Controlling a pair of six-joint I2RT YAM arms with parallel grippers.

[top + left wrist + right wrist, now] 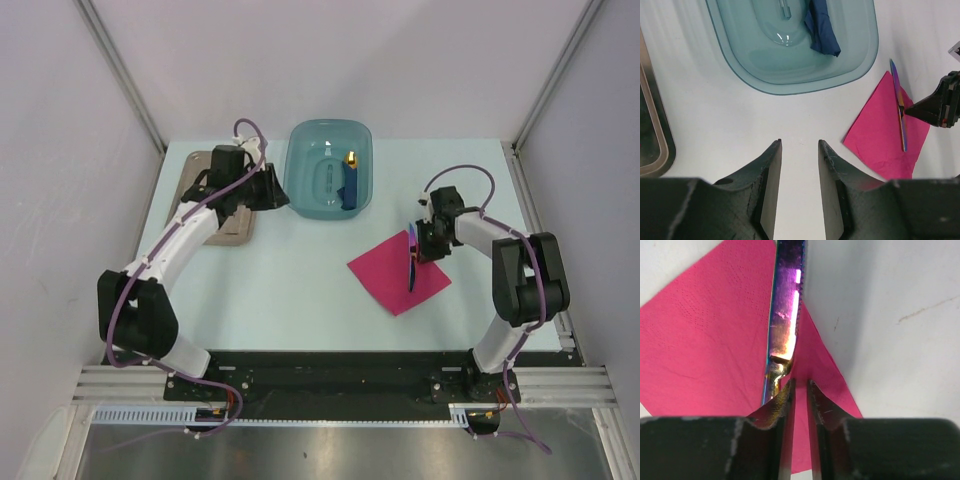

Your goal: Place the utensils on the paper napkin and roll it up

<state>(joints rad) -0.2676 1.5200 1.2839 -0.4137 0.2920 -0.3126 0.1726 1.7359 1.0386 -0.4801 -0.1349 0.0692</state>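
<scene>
Right wrist view: at lower centre, the right gripper [800,383] is nearly closed beside the utensil [785,315] on the paper napkin [705,330]; the left gripper [800,144] is parted, holding nothing.

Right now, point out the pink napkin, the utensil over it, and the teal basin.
pink napkin [383,272]: top external view, its bare left half.
utensil [785,305]: right wrist view, middle of its iridescent blade.
teal basin [740,50]: left wrist view, bare inner wall.
</scene>
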